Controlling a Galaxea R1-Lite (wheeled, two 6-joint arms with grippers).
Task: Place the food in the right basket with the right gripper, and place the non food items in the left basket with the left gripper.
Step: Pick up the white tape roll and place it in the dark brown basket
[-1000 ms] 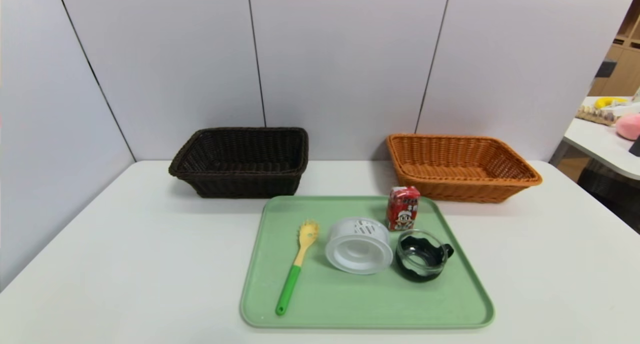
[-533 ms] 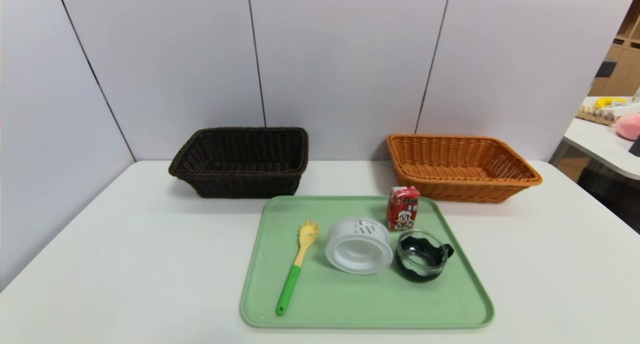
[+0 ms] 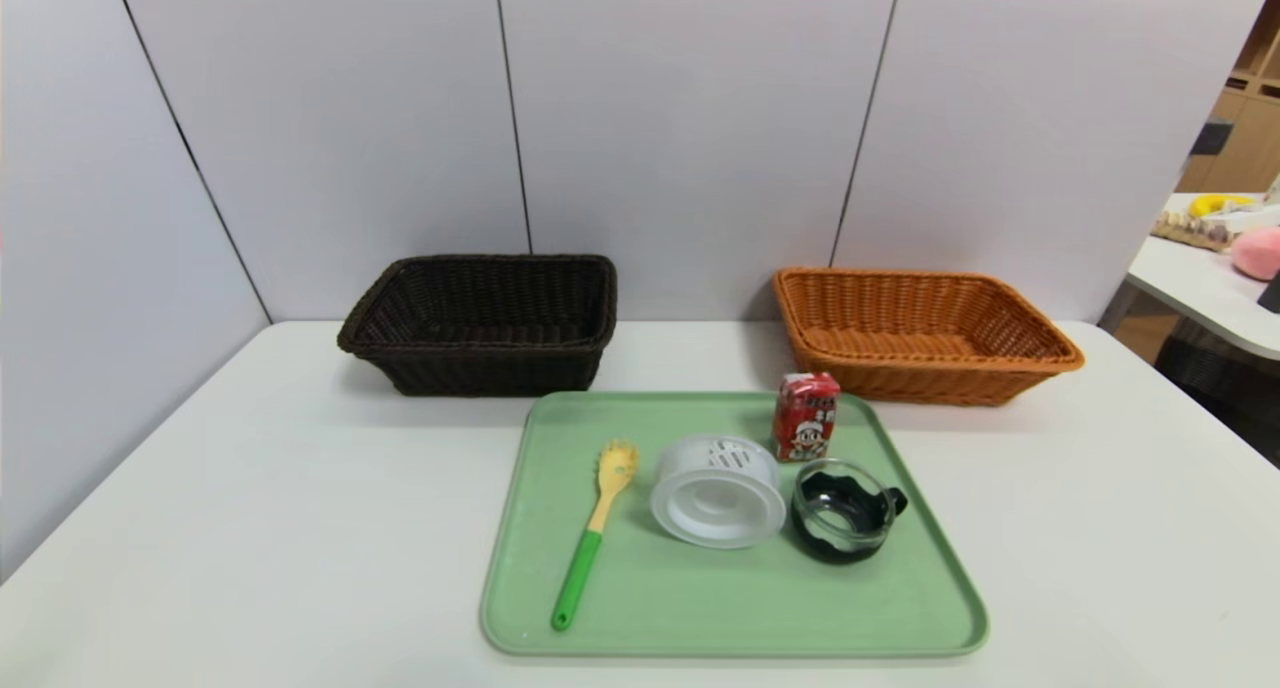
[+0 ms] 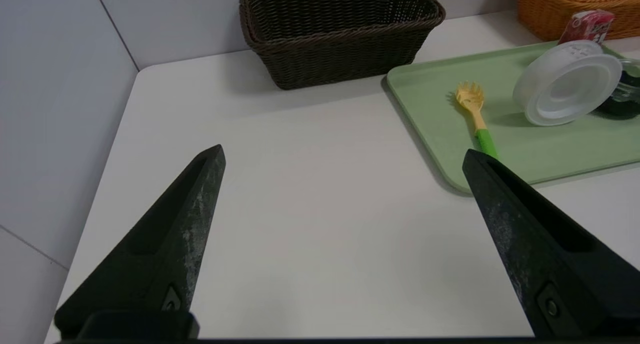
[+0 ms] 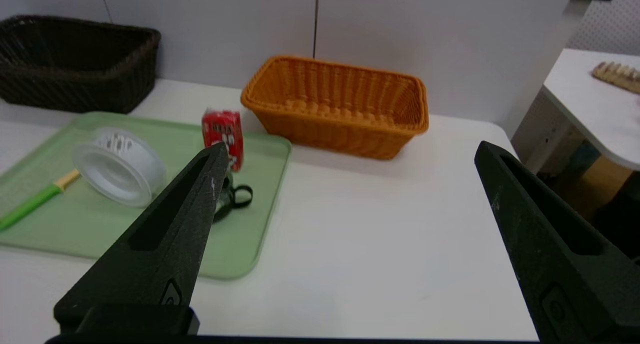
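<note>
Black left tool (image 4: 343, 151) spread, empty | right tool (image 5: 348, 144) likewise | head view: neither

Your head view looks down at the green tray (image 3: 640, 608) from above, wrist views sit low over the table's near corners, all sharing the tray.

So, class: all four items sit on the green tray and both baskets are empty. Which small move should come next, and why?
Probably bring the right gripper, fingers open and empty, toward the red snack packet. It stands upright on the tray beside the orange basket, an easy first pick.
</note>
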